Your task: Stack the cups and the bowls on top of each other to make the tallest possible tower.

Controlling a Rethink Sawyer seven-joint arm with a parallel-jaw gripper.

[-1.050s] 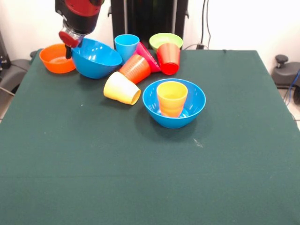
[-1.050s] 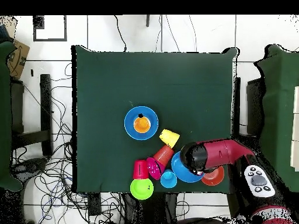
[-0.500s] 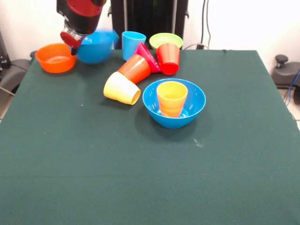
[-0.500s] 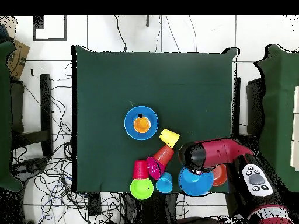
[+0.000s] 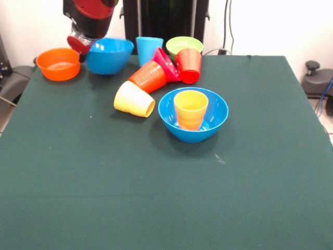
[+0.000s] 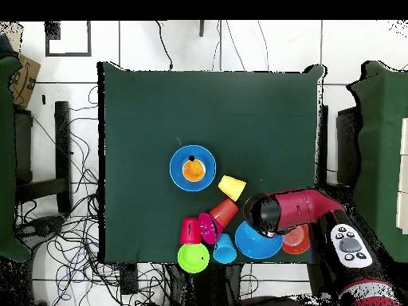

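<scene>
My gripper is at the table's far left, shut on the left rim of a large blue bowl, which sits level next to an orange bowl. In the overhead view the arm's head hides that rim of the blue bowl. A second blue bowl at mid-table holds an upright yellow-orange cup. Between them a pale yellow cup and an orange cup lie on their sides. A pink-red bowl leans against a red cup.
A light blue cup and a lime-green bowl stand at the far edge behind the cluster. The green cloth covers the table. Cables lie on the floor round the table.
The blue bowl went from tilted against the cups to level and farther back, still at my gripper. The orange bowl and the cup cluster shifted slightly.
</scene>
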